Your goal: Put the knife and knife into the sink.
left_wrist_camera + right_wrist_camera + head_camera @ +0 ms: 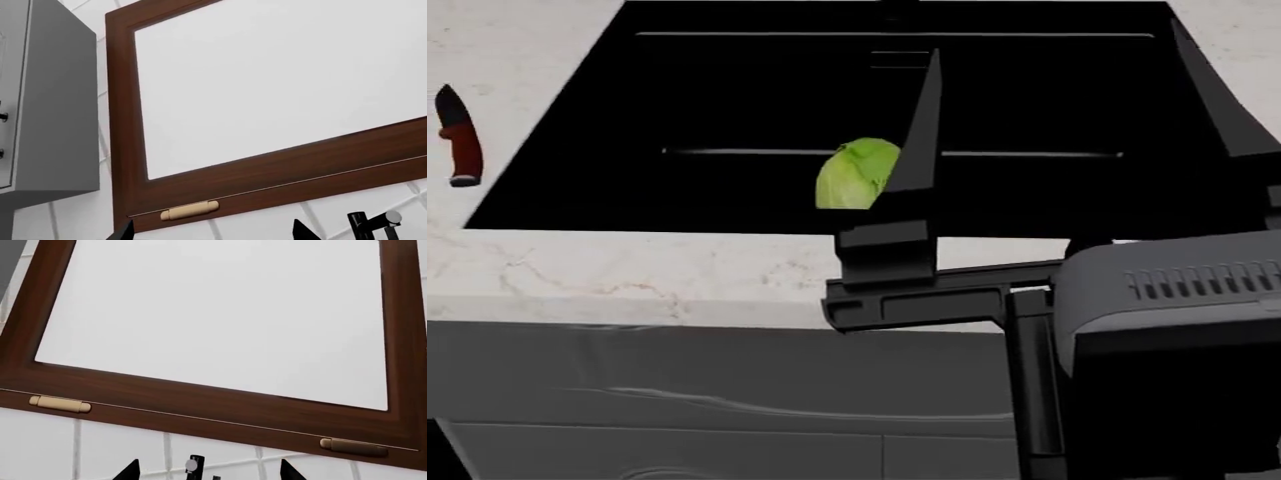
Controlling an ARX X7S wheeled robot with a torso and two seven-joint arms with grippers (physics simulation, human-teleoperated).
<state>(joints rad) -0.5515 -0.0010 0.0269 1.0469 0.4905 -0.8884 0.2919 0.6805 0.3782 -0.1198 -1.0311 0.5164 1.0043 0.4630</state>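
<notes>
A knife (457, 135) with a black blade and red handle lies on the pale marble counter, just left of the sink (694, 100). The sink is a large glossy black basin. My right gripper (1068, 110) hangs over the sink's right half, open, with nothing between its long dark fingers (918, 130). The right wrist view shows the right gripper (210, 471) only as two spread tips against the wall. My left gripper (213, 232) also shows only as two tips set wide apart with nothing between them. It is out of the head view.
A green lettuce head (857, 175) sits in the sink. The marble counter (627, 265) runs along the front, above grey cabinet fronts. Both wrist views face a brown-framed window (267, 80) on a white tiled wall, a black faucet (373, 222) and a grey cabinet (53, 100).
</notes>
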